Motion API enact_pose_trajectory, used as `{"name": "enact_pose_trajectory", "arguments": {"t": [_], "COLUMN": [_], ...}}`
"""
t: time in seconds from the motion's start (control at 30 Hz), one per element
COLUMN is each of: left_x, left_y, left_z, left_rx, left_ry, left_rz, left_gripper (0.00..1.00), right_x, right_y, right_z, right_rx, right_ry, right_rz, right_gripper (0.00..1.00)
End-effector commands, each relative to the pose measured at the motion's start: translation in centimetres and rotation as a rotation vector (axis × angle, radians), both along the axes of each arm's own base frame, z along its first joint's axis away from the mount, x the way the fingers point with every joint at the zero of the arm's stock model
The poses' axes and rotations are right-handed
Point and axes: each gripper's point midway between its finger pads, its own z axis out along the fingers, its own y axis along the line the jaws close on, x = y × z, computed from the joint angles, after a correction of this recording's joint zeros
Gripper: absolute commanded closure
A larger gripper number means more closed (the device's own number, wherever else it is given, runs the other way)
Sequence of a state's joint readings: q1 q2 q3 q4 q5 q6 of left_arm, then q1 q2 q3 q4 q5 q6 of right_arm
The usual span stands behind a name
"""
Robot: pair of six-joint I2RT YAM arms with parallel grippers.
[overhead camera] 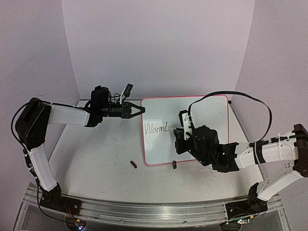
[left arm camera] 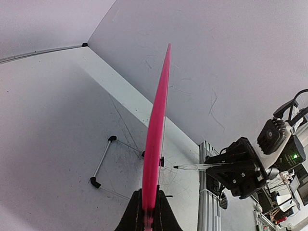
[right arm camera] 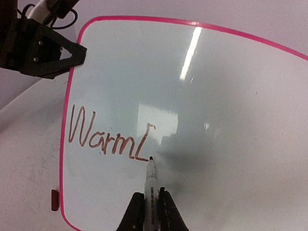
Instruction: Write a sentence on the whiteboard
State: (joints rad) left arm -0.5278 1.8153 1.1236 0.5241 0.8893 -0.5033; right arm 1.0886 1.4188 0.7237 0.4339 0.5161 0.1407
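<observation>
Progress: the rectangular white whiteboard with thin pink frame [overhead camera: 204,120] sits just right of centre in the top view, on the scuffed grey tabletop [overhead camera: 96,154]. Red-brown lettering [right arm camera: 103,134], roughly "Warm" plus one unfinished stroke, fills only the board's left part. The rest is blank, so we judge the sentence barely begun.

The right gripper [right arm camera: 151,214] is clamped on a white-barrelled marker [right arm camera: 151,175], whose tip is at the foot of the last stroke. The left gripper [overhead camera: 140,110] pinches the frame at the board's upper left edge.

Around the board are a small dark red cap-like piece [overhead camera: 133,164] at lower left and a small black piece [overhead camera: 160,165] at the lower edge. Neither lies on the blank stretch to the right, where we see nothing in the marker's way.
</observation>
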Motion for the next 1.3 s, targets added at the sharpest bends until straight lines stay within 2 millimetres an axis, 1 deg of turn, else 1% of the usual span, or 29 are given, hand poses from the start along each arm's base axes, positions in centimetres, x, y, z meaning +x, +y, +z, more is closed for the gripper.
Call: {"name": "enact_pose_trajectory", "arguments": {"t": [0.0,0.17,0.47,0.83,1.13,1.27], "left_x": [-1.4,-1.5,-1.5,-1.4,-1.4,-1.4], "left_y": [-1.1,-1.1,-1.1,-1.1,-1.1,-1.2], "left_z": [0.2,0.4,0.3,0.3,0.2,0.2], "left_rx": [0.007,0.005,0.006,0.006,0.007,0.007], "left_ry": [0.025,0.021,0.024,0.024,0.027,0.026], "left_rz": [-0.032,-0.032,-0.034,-0.034,-0.035,-0.034], "left_gripper": [1.00,1.00,1.00,1.00,1.00,1.00], "right_x": [0.4,1.1,2.1,2.5,2.8,3.0], "right_y": [1.6,2.2,2.0,2.1,1.3,0.7], "right_z": [3.2,3.2,2.4,1.6,0.3,0.1], "right_rx": [0.070,0.071,0.056,0.047,-0.001,-0.016], "right_ry": [-0.070,-0.069,-0.061,-0.048,-0.034,-0.029], "right_rz": [0.042,0.030,-0.003,-0.005,-0.054,-0.084], "right_gripper": [1.00,1.00,1.00,1.00,1.00,1.00]}}
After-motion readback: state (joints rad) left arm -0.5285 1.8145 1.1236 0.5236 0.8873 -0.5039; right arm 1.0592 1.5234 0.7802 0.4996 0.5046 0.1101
